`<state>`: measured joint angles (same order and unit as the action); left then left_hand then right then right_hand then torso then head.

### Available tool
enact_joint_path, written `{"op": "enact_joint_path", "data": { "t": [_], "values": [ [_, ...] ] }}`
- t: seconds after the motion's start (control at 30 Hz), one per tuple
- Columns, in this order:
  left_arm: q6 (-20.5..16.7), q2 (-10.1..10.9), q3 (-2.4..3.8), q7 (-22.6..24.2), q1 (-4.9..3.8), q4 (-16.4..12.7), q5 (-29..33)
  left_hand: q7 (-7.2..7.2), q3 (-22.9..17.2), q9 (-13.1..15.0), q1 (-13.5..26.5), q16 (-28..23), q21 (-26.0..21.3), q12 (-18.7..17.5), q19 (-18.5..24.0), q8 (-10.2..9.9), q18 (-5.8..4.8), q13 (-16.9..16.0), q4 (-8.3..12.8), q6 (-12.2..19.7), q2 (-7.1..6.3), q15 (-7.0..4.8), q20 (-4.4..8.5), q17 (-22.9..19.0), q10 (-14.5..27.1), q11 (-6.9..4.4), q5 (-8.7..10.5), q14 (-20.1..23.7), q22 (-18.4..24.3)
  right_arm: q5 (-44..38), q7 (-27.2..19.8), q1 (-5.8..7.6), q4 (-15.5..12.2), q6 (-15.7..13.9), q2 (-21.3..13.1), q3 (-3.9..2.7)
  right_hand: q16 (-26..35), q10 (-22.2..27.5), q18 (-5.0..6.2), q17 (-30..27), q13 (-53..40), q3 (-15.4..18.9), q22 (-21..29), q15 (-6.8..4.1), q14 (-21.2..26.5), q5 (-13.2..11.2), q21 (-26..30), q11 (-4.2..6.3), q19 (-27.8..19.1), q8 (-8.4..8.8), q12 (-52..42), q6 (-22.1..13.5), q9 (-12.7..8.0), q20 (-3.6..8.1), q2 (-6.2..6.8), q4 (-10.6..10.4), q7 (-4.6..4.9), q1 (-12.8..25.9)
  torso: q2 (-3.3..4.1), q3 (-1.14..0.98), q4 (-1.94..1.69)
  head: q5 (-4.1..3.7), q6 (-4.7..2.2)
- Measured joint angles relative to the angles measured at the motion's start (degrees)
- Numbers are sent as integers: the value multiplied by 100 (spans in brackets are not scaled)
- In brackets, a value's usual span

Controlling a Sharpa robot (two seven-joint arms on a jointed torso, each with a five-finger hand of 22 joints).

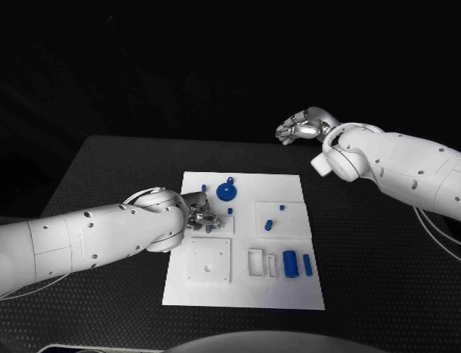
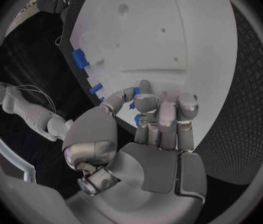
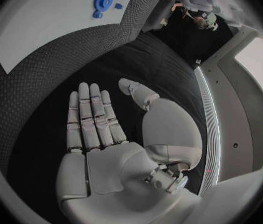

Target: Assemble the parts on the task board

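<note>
While pinching small blue plastic peg (image 2: 135, 91) over flat white task board (image 1: 283, 294), near its middle | left hand (image 1: 201, 218) closed on it | right hand (image 3: 97, 134) spread flat, holding nothing | probably light, stiff, slippery; best taken by sides.

Black table (image 1: 103, 165) is carrying one item directly: the white task board (image 1: 283, 294), lying flat at mid-table, long side running from the near edge toward the far edge.
</note>
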<state>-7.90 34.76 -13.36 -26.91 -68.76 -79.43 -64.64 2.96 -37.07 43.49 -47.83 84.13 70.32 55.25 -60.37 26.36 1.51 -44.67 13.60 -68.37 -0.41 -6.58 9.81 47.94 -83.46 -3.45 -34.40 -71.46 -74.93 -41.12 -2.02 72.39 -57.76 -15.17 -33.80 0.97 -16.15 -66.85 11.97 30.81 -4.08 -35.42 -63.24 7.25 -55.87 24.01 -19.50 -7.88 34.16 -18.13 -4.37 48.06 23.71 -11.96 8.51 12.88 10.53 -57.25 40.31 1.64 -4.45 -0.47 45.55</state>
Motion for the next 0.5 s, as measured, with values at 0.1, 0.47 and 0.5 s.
{"op": "enact_joint_path", "data": {
  "t": [0.1,0.47,0.5],
  "values": [
    [5,0,-3,0,-9,1,51,-22,-1,-22,0,0,0,5,1,1,0,45,-1,21,0,0,-1,-42,0,0,216,0,0,0,0,-4,0,2,0,0,0,0,0,0,0,0,0,0,0,0,0,0,0,0,0,0,0,0,0,0,0,0,1,-1,1,-3,-5],
    [2,-3,-14,12,-33,39,233,-287,-300,-164,-94,-48,-26,5,-45,61,207,284,-314,-238,-452,-203,43,-192,-111,-110,1601,-166,8,0,2,-20,6,17,1,0,22,0,0,-5,2,0,-5,6,7,0,21,0,0,0,0,0,-5,0,0,0,0,0,-1,-1,-1,-12,-19],
    [0,-3,-14,13,-32,43,240,-355,-291,-171,-88,-48,-26,11,-46,62,260,293,-373,-306,-499,-253,44,-192,-110,-109,1663,-213,8,0,2,-21,6,18,1,0,22,0,0,-6,5,0,-5,18,18,-1,21,0,-10,0,0,0,-5,-10,0,0,0,0,-1,-1,-1,-12,-20]
  ]
}}
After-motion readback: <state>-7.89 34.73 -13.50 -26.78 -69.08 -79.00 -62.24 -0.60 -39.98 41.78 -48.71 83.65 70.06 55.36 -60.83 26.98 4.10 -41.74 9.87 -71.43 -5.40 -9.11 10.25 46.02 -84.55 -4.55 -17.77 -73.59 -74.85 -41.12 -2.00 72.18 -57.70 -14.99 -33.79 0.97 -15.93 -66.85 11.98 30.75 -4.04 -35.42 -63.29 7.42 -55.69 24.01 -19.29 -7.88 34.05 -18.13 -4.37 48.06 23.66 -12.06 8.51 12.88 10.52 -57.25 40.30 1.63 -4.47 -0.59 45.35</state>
